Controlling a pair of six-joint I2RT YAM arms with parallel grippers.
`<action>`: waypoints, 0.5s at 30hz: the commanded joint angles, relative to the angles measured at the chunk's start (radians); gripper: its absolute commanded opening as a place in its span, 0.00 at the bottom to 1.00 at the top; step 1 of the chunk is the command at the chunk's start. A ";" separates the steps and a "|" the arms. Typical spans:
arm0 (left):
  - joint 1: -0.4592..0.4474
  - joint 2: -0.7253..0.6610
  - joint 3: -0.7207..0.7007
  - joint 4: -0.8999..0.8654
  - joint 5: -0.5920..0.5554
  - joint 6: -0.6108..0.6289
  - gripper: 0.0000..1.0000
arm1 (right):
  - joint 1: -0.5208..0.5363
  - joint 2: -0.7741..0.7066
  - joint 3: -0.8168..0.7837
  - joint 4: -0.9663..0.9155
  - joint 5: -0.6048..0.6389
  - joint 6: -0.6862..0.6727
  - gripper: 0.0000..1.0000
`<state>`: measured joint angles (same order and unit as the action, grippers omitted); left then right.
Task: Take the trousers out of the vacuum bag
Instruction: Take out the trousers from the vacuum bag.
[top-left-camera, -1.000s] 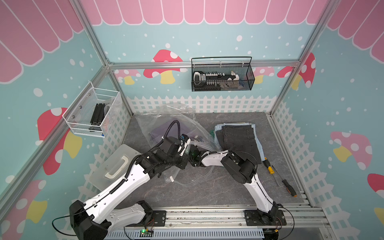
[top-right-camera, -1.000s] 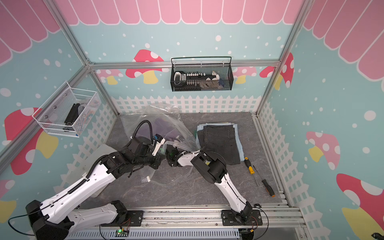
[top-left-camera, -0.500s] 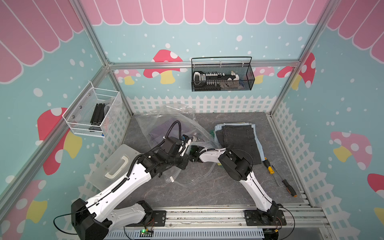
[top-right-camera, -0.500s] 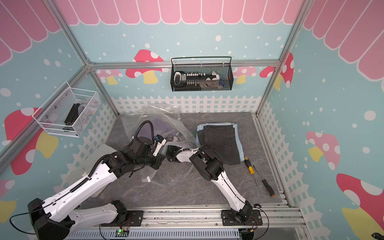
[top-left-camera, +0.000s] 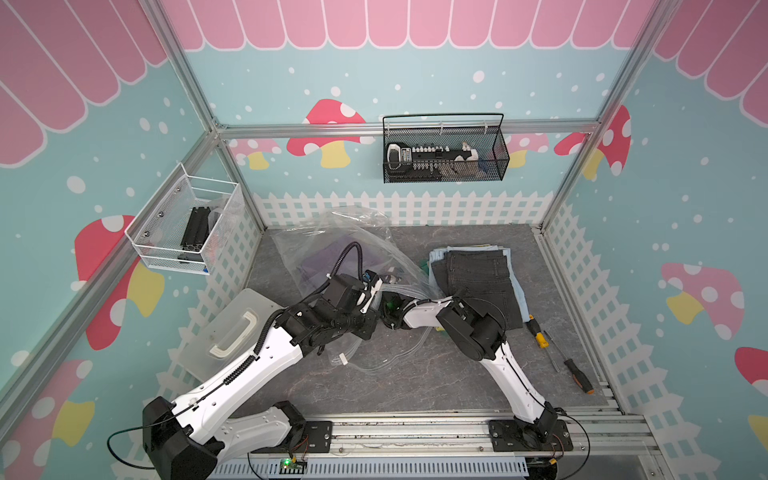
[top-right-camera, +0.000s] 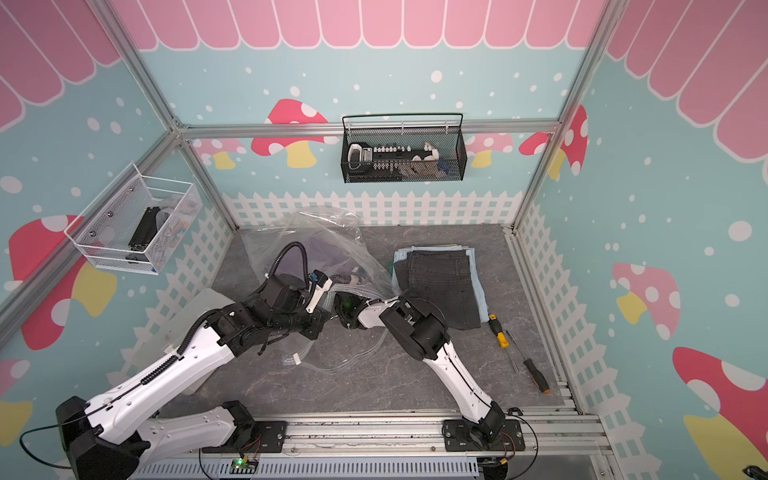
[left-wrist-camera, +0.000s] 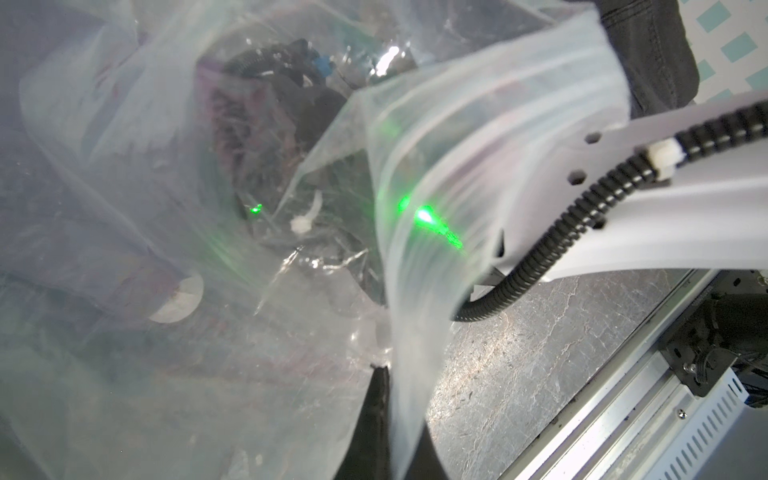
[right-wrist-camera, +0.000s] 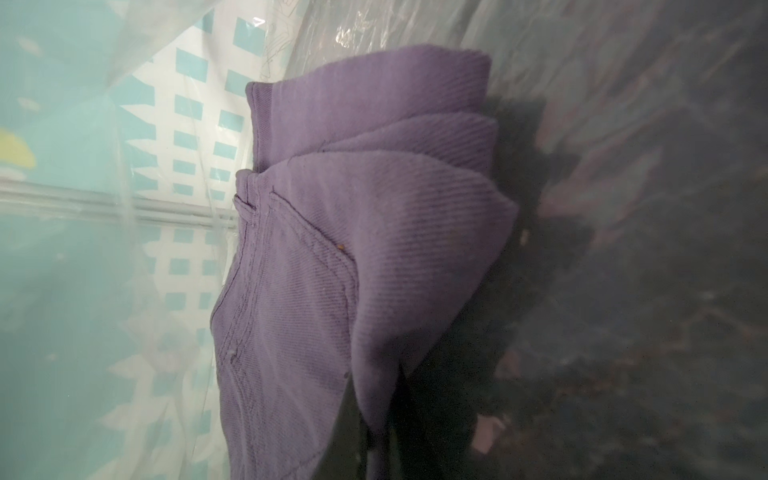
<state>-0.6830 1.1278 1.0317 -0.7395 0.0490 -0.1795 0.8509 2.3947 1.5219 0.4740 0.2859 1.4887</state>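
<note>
Right wrist view: purple trousers (right-wrist-camera: 332, 249) are found folded inside the vacuum bag (right-wrist-camera: 316, 29), directly ahead of the right gripper (right-wrist-camera: 376, 455). Its jaws are pressed together on a low fold of the cloth, as far as can be made out between the dark fingers. The left gripper (left-wrist-camera: 390, 419) is seen pinching the ridged mouth edge of the bag, with film drawn up over it. In both top views the right gripper's tip is hidden under the film. A stack of trousers (top-left-camera: 478, 282), dark pair uppermost, is noted outside the bag, to the right of the right gripper and well apart from its jaws. Handling is judged as follows: the cloth is soft, limp and fairly weighty, so a pinch on one layer is likely to unfold it. Hold is best taken across several layers at the folded edge or waistband. The film is light, slick and clingy, and is best held at the stiffer zip edge while cloth is drawn out
</note>
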 joint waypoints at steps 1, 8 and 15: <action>-0.003 0.003 -0.001 -0.002 -0.002 -0.008 0.00 | 0.004 -0.049 -0.044 0.010 -0.036 -0.015 0.00; -0.002 0.000 -0.004 -0.005 -0.012 -0.011 0.00 | 0.035 -0.111 -0.121 0.071 -0.039 -0.029 0.00; -0.001 0.000 -0.001 -0.007 -0.017 -0.012 0.00 | 0.089 -0.173 -0.239 0.158 -0.009 -0.024 0.00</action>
<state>-0.6830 1.1290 1.0317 -0.7399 0.0452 -0.1833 0.9066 2.2768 1.3231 0.5739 0.2741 1.4628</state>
